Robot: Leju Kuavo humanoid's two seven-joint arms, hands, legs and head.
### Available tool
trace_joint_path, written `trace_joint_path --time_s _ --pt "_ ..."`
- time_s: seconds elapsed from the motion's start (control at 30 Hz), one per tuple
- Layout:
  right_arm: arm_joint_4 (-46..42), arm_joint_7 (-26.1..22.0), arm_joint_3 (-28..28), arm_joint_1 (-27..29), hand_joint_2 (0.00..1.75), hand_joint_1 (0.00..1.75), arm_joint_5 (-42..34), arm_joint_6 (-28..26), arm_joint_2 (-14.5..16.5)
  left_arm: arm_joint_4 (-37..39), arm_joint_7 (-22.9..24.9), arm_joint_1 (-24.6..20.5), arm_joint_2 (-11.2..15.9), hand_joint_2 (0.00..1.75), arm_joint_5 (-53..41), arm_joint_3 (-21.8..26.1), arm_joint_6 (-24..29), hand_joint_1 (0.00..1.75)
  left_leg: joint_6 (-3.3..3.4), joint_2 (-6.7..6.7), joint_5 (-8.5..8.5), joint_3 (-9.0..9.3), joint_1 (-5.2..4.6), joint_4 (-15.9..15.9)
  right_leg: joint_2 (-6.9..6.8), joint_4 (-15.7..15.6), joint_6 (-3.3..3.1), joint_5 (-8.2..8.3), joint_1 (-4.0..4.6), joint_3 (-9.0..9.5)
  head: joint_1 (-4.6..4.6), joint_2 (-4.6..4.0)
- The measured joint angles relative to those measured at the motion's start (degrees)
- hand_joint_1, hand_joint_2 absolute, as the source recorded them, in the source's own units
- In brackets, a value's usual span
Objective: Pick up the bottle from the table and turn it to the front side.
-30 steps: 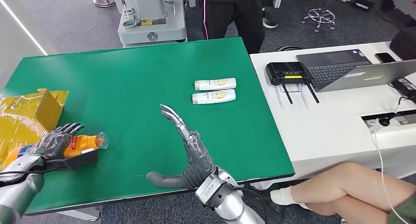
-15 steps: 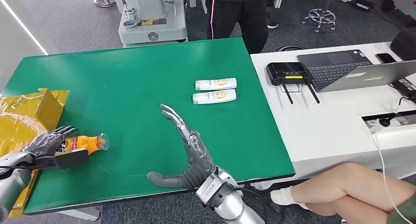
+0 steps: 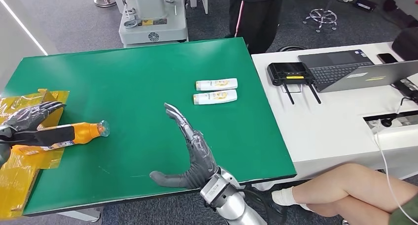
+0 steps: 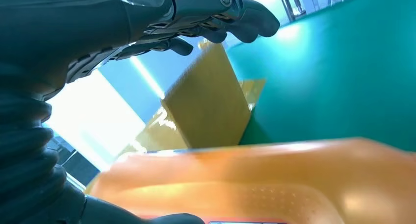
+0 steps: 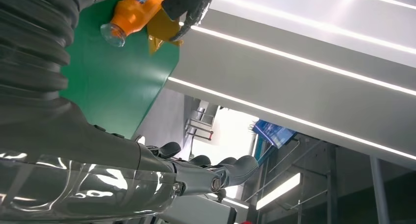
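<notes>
Orange bottle is at the left edge of the green table, lying roughly horizontal, clear mouth end pointing toward table center, label end toward the yellow cardboard box. Left hand holds it: thumb runs along the near side of the bottle body, darker fingers reach over the far side above the box. Whether the bottle is lifted or resting on the table I can't tell from the head view. In the left wrist view the bottle sits close under the camera as a blurred orange mass, with the fingers curved above it and slightly apart, and the box behind. The right wrist view catches the bottle from across the table, a dark fingertip of the left hand just beside it. Right hand is over the near-center of the table, holding nothing: fingers straight and held close together, pointing away from the robot, thumb stuck out sideways toward the left. Two white tubes lie side by side, parallel, well apart from the bottle, toward the table's right side. White desk to the right carries a laptop and a black router. A person's legs at lower right; another person stands beyond the far edge of the table.
</notes>
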Motion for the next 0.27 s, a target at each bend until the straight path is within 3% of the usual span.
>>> trace_joint_path --time_s 0.27 --pt "0.0 -0.6 -0.1 0.0 1.75 0.00 -0.8 -0.7 0.0 -2.5 -1.2 -2.6 1.4 1.75 0.8 -0.3 -2.8 0.00 0.00 0.00 0.00 0.00 0.01 0.0 0.00 0.0 -0.01 -0.01 0.01 -0.01 0.00 -0.01"
